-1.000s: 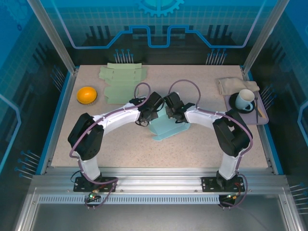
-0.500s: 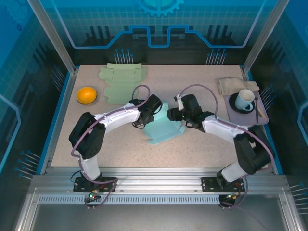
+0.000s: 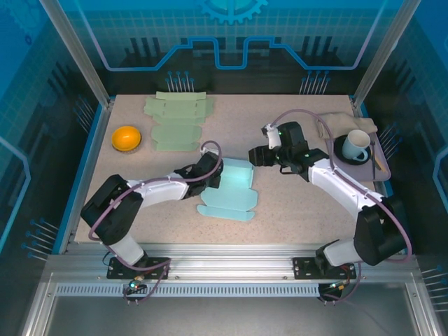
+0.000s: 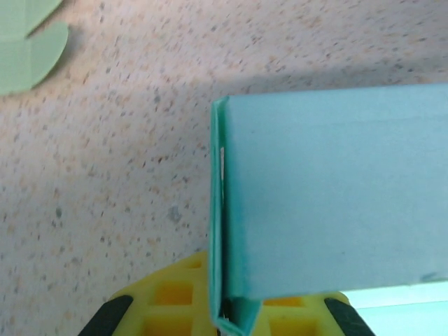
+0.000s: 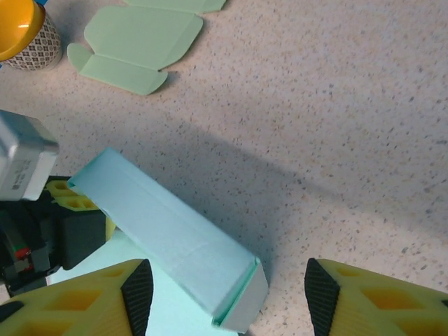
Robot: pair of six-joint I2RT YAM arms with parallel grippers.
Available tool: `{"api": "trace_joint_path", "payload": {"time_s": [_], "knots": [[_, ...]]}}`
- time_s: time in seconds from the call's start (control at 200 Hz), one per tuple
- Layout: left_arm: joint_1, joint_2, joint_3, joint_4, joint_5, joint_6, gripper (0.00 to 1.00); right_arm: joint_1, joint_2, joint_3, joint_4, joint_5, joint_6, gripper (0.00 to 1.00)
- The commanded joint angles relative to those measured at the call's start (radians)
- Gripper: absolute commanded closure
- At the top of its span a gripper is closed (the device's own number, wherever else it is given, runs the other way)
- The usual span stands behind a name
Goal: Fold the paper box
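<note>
Box (image 3: 231, 187) could spring open
Left tool (image 4: 227, 311) pinches its left edge; right tool (image 5: 229, 288) spread, apart (no second grip), so folds may relax.

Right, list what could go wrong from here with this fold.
1. The left fingers pinch only one thin edge of the paper box, while the right fingers stand open and clear of it. The raised wall may spring flat, or the box may pivot.
2. Squeezing that single edge could crease or tear the paper.
3. The right arm lies close to the mug on the tray; a wide swing might knock it.
</note>
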Motion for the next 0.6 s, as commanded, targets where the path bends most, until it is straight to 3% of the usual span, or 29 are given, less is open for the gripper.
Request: {"api": "trace_joint_path", "payload": {"time_s": [0.0, 0.27, 0.595], "knots": [[-0.005, -0.024, -0.059, 0.287, 0.017, 0.185, 1.00, -0.002, 0.019, -0.012, -0.024, -0.065, 0.042, 0.40], [-0.007, 0.025, -0.108, 0.395, 0.046, 0.209, 1.00, -0.002, 0.074, -0.029, -0.042, -0.072, 0.043, 0.43], [-0.006, 0.085, -0.109, 0.420, 0.031, 0.211, 1.00, 0.003, 0.088, -0.117, -0.031, 0.019, 0.064, 0.51]]}}
